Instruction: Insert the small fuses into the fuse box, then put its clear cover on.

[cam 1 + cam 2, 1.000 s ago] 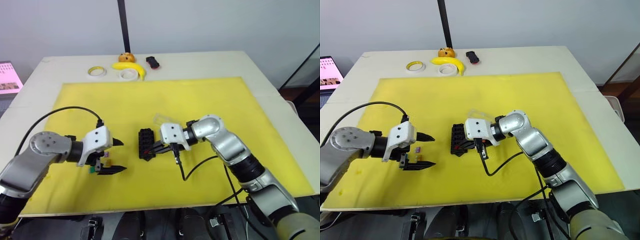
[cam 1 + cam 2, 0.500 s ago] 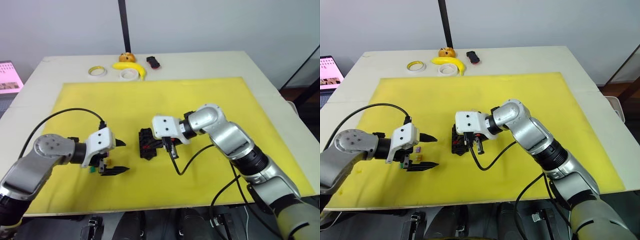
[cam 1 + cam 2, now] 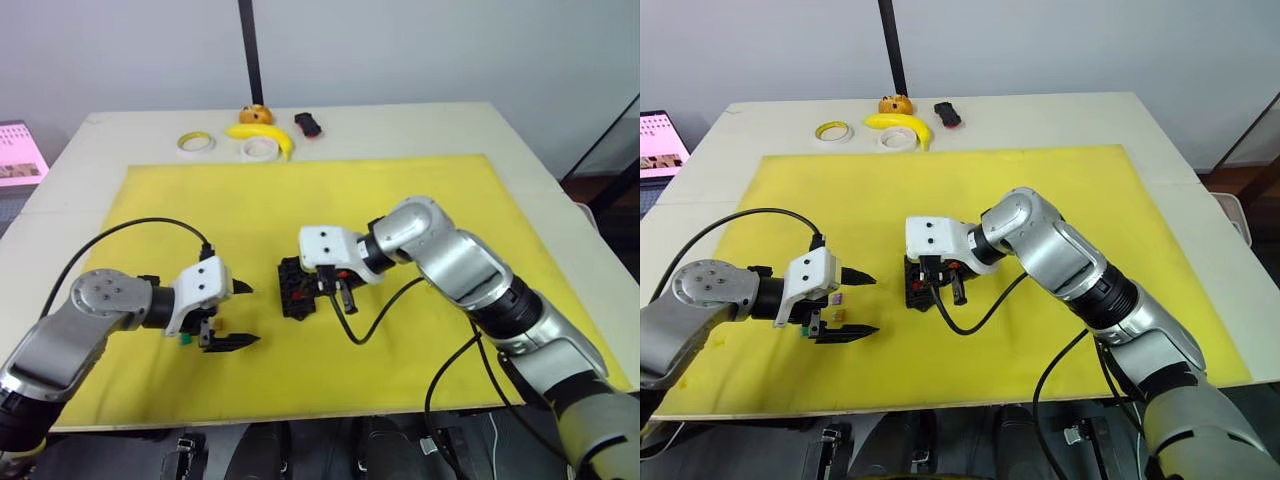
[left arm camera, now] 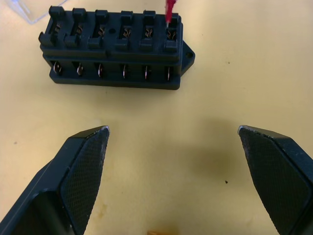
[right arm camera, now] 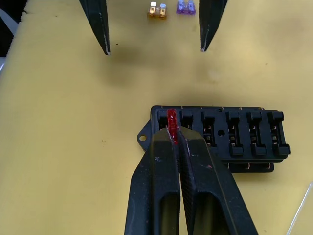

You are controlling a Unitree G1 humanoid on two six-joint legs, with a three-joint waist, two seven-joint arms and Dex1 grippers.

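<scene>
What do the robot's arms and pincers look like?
Both arms are shiny silver-grey with rounded joints and darker bands. Each wrist has a white box, and a thin black cable loops from it. The left pincer and right pincer each have two black pointed fingers with bumpy, textured pads.

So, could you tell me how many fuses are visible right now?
4 visible: red fuse in the right pincer at the fuse box; yellow fuse, purple fuse and green fuse on the mat by the left pincer. Others may be hidden.
</scene>
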